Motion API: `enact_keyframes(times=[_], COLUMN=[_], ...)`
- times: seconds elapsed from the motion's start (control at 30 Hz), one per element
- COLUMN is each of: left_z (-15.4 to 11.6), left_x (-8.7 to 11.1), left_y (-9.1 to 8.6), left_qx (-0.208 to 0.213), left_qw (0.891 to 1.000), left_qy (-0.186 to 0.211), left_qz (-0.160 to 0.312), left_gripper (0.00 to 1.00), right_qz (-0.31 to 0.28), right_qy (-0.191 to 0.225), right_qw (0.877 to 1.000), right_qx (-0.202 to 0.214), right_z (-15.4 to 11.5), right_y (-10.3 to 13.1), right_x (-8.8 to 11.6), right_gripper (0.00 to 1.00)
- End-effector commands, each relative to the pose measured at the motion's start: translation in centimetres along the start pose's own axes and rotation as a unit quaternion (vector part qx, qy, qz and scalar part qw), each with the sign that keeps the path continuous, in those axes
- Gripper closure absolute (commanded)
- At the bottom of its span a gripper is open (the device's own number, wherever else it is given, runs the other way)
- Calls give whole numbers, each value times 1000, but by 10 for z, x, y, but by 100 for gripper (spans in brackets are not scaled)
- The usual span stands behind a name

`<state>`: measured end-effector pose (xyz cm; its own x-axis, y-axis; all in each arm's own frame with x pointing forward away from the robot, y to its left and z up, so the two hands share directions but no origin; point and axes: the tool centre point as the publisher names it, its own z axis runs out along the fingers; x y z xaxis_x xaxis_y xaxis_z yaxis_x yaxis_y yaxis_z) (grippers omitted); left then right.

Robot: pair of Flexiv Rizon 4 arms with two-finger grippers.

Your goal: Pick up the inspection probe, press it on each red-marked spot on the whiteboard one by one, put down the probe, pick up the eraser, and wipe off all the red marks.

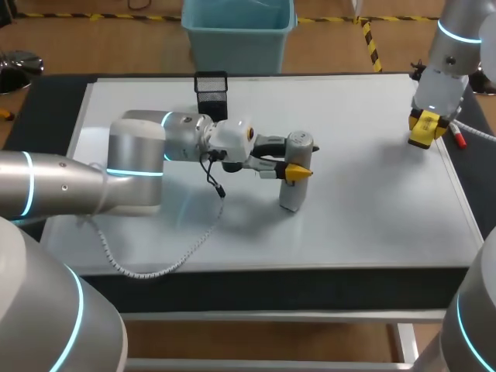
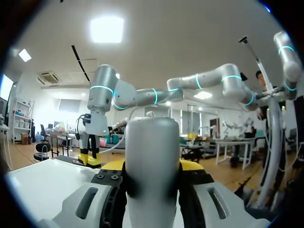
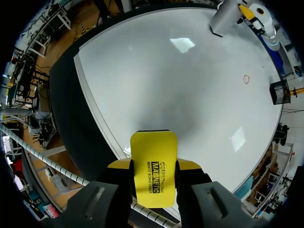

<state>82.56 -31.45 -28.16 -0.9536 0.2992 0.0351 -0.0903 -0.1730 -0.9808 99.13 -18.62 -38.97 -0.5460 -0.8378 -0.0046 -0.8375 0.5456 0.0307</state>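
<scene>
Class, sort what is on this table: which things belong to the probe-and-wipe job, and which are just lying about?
Belongs to the job: inspection probe, held by the left gripper; yellow eraser, held by the right gripper; whiteboard; red mark on it.
Just lying about: black mesh pen holder at the whiteboard's far edge; seemingly a red-capped marker near the right gripper.

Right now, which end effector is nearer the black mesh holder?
Left. The left end effector is over the whiteboard's middle, close to the black mesh holder; the right end effector is at its right edge.
</scene>
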Motion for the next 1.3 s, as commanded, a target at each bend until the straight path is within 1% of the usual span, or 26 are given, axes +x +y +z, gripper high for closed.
enact_keyframes(times=[0.03,0.47,0.9,1.0,1.1,1.23,1.3], left_z=[0,0,2,1,-5,-22,-36], left_x=[-2,-3,1,4,6,4,2], left_y=[1,5,0,-8,-21,-41,-51], left_qx=[-1,-8,-7,-7,-10,-17,-18], left_qw=[1000,1000,1000,1000,1000,999,997], left_qy=[1,0,2,-1,-13,-43,-62], left_qz=[-1,-4,0,6,14,24,30], left_gripper=[100,100,100,100,100,100,100], right_qz=[-1,-1,-1,-1,-1,-1,-1], right_qy=[2,2,2,2,2,2,2], right_qw=[1000,1000,1000,1000,1000,1000,1000], right_qx=[0,0,0,0,0,0,0], right_z=[-1,-1,-1,-1,-1,-1,-1], right_y=[-1,-1,-1,-1,-1,-1,-1], right_x=[0,0,0,0,0,0,0], right_gripper=[100,100,100,100,100,100,100])
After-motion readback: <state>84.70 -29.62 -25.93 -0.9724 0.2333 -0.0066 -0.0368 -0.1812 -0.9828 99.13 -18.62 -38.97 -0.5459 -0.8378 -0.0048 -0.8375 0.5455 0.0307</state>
